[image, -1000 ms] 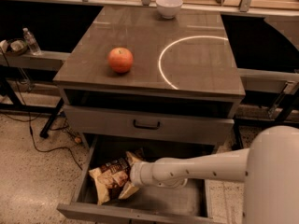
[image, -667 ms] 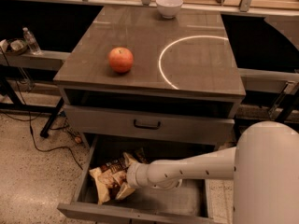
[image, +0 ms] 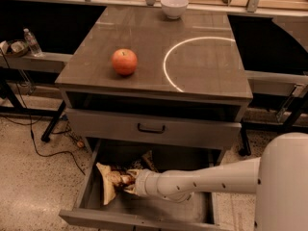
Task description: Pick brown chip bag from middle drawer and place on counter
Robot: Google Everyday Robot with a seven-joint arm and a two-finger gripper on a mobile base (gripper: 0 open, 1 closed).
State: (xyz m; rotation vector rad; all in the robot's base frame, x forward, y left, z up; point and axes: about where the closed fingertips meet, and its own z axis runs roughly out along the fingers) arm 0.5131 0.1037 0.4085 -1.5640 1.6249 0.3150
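Note:
The brown chip bag (image: 109, 181) lies crumpled at the left of the open middle drawer (image: 144, 219), its pale tan end pointing up and left. My gripper (image: 126, 181) reaches into the drawer from the right on a white arm and is right against the bag's right side. The arm's wrist covers part of the bag. The counter (image: 207, 76) above bears a thin white circle outline.
A red apple (image: 124, 61) sits on the counter's left side and a white bowl (image: 174, 6) at its back edge. A shut drawer front with a black handle (image: 150, 128) overhangs the open drawer. A water bottle (image: 32, 42) stands on a shelf at left.
My gripper has begun closing onto the bag. The bag has shifted slightly.

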